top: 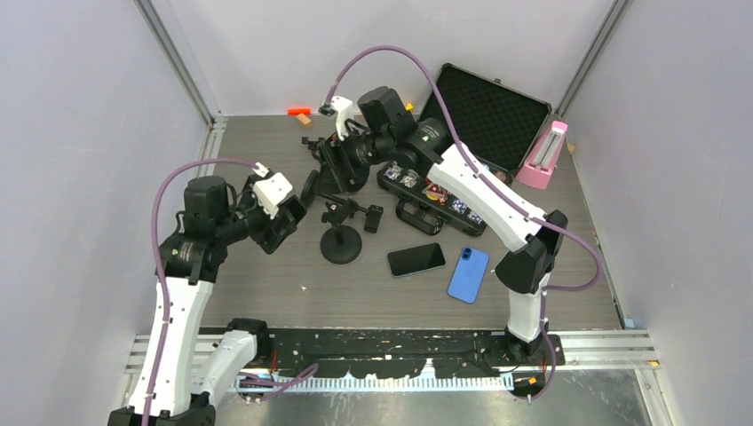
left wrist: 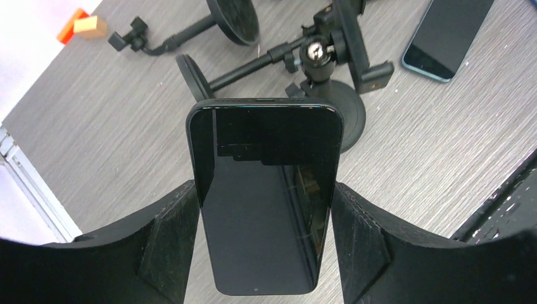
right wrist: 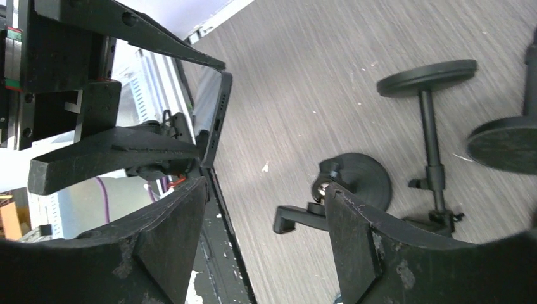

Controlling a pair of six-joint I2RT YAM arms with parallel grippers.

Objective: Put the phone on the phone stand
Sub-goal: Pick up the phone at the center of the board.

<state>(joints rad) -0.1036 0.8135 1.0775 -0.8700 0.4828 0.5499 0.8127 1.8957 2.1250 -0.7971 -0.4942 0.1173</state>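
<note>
phone pinched in my left gripper, stand just ahead

my left gripper (left wrist: 265,190) is pinching the phone (left wrist: 265,234) by its long edges, one finger pressed against each side. the screen is dark and faces the wrist camera. the phone is raised off the table (top: 266,288), and its top end sticks out past the fingertips toward the phone stand (top: 342,232).

in the top view the phone stand is upright on its round base near the middle of the table. it sits just to the right of the held phone, not touching it. from the left wrist i see its ball joint and clamp arm just beyond the phone's top edge.

my right gripper (right wrist: 266,187) is spread wide with nothing between its fingers. it hangs over the far side of the phone stand and looks down on the base and clamp arm. the same view shows the phone edge-on at upper left, held between the left fingers.

spare stands (left wrist: 231,16) lie tipped over on the table behind the upright one. a black phone (top: 416,259) and a blue phone (top: 468,274) lie flat, side by side, to the right of the stand. an open black case (top: 484,115) sits at the far right. an orange block (top: 299,111) and a wooden block (top: 305,118) sit by the far wall.
</note>
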